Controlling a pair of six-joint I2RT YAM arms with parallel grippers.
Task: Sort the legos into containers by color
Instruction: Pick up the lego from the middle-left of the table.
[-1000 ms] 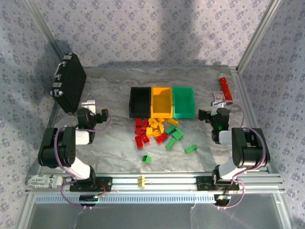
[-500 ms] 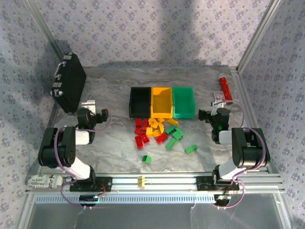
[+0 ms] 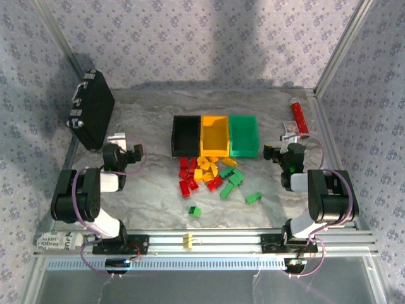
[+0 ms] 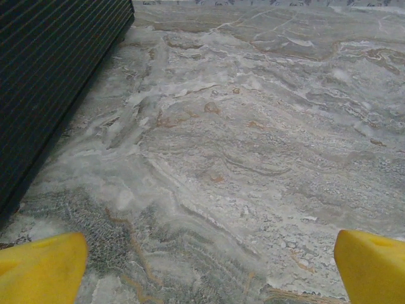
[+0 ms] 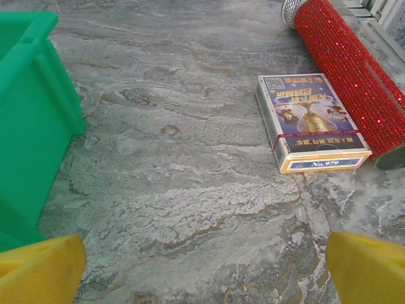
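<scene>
Enclosure, 3 sides: back wall (image 3: 190,38), left wall (image 3: 25,95), right wall (image 3: 380,95), all w/ pale lilac paper, small repeat floral print; slanted aluminium frame posts at left (image 3: 59,35) & right (image 3: 344,44) rear corners. Desk (image 3: 152,190): grey-white marble-effect top w/ tan veining, mostly matt; near edge closed by aluminium rail (image 3: 221,240), w/ ribbed strip (image 3: 202,263) & frosted grey panel (image 3: 202,285) nearer the camera. Light: soft, diffuse; broad vertical shadow band (image 3: 237,38) on back wall, darker patch at left rear corner.
</scene>
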